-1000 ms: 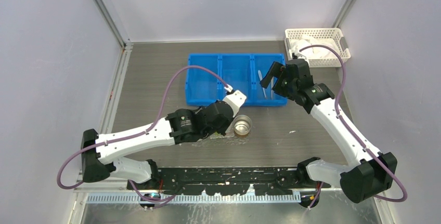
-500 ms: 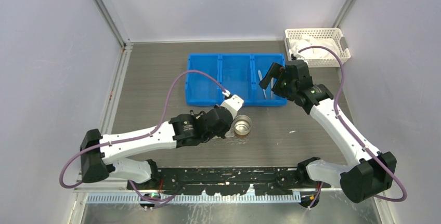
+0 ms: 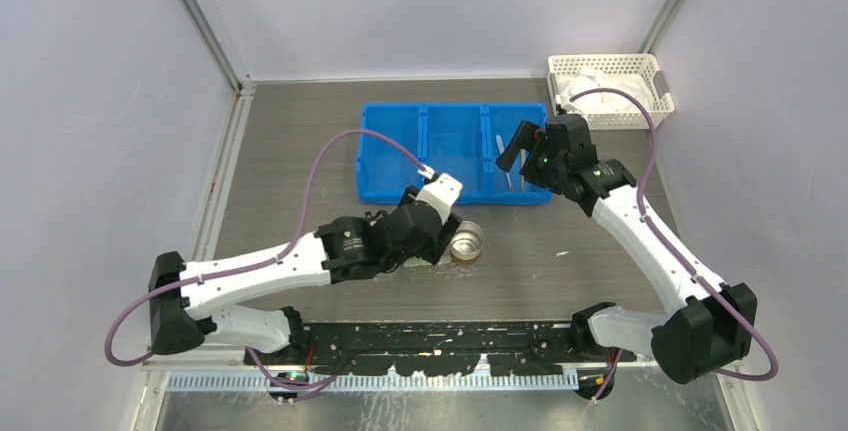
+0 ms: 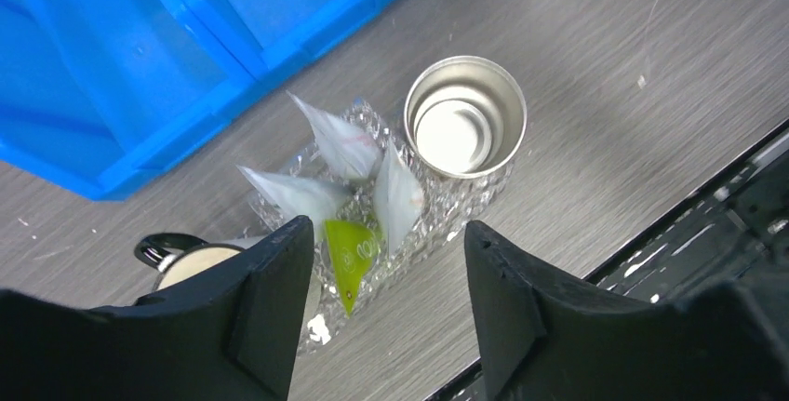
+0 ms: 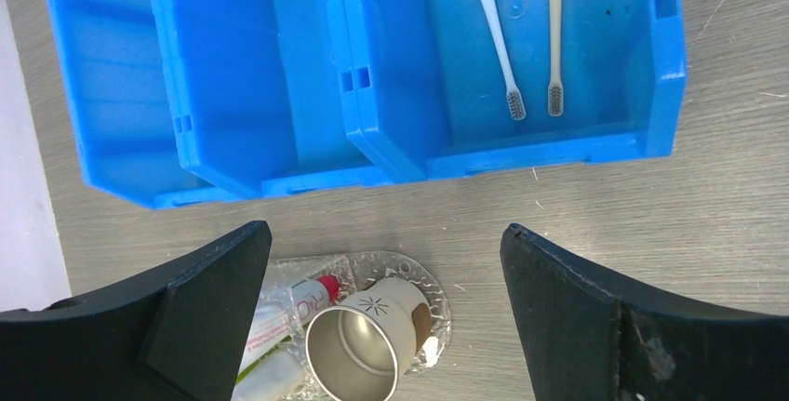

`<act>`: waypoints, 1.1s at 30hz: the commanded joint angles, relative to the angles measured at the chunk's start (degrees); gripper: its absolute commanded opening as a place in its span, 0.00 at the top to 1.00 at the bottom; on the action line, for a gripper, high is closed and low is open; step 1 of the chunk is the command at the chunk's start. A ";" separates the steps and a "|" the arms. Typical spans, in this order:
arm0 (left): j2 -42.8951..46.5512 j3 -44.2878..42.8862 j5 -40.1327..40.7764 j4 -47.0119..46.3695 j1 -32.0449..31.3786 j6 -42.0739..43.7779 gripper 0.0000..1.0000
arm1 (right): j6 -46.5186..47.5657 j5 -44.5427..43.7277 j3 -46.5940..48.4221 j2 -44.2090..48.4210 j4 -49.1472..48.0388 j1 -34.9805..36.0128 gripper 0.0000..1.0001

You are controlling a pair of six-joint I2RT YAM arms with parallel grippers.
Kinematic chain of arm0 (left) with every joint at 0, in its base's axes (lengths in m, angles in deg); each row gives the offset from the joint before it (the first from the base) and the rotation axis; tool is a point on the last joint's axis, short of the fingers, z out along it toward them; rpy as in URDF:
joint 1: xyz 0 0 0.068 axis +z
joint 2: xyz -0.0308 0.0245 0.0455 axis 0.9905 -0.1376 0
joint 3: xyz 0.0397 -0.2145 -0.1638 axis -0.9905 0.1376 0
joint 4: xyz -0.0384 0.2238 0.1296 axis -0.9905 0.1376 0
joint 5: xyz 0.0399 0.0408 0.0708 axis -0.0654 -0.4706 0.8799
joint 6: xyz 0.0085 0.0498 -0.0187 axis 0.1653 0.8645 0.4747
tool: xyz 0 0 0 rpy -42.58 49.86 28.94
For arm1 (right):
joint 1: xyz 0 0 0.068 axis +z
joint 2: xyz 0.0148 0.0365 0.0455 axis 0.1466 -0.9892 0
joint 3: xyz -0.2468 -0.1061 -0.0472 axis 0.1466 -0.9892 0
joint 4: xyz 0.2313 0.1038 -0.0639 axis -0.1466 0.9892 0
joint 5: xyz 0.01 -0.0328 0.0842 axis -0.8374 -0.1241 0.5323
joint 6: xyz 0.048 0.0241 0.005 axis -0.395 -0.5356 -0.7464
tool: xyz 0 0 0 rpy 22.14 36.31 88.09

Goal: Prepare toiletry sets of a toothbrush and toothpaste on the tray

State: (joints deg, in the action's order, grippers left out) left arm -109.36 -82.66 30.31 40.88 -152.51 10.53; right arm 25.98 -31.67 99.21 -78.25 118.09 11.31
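The clear tray lies on the table just in front of the blue bin. Several toothpaste tubes stand on it: a green one and whitish ones. My left gripper hovers above them, open, nothing between its fingers. In the right wrist view the tray's rim shows, with a red-capped toothpaste tube on it. A white toothbrush and a beige one lie in the bin's right compartment. My right gripper is open over the bin's front edge.
A metal cup stands on the tray's right end. A cream mug with a black handle sits half hidden behind my left finger. The blue three-compartment bin is behind them, a white lattice basket at the back right.
My left gripper has gone from shut to open, and its wrist has hardly moved. The right arm has barely shifted.
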 commanded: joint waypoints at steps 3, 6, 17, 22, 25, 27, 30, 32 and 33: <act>3.84 -12.19 5.87 5.66 -0.23 2.97 0.35 | 3.05 -1.12 7.38 -4.69 -0.12 -1.00 0.05; 4.22 -16.62 10.22 10.74 -0.16 3.29 0.33 | 4.54 -0.31 10.88 -9.11 -0.13 -4.00 0.34; 10.88 -15.88 13.54 17.94 3.23 -0.31 0.19 | 14.73 12.44 29.77 -39.20 9.87 -9.27 0.38; 10.86 -15.22 10.62 18.58 6.27 0.39 0.18 | 18.12 9.30 33.54 -45.00 12.53 -9.12 0.38; 10.46 -14.50 8.69 18.24 7.92 0.65 0.18 | 20.19 4.81 35.85 -47.47 14.38 -8.90 0.38; 10.45 -13.81 7.85 17.53 8.49 0.69 0.18 | 21.21 3.79 36.39 -48.70 14.65 -8.81 0.39; 10.68 -12.72 6.88 16.48 9.07 0.61 0.18 | 22.60 0.53 37.19 -50.51 15.25 -7.72 0.39; 10.79 -12.32 6.27 16.05 9.29 0.61 0.18 | 23.22 0.18 37.18 -51.49 15.22 -6.64 0.39; 10.72 -12.24 6.19 15.91 9.34 0.55 0.18 | 23.28 -0.17 37.10 -52.01 15.25 -6.07 0.39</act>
State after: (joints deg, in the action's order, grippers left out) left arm -99.08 -95.36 38.10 58.67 -143.70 11.54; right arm 46.26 -28.43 134.55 -128.48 131.83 3.05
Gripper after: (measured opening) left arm 0.820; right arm 0.609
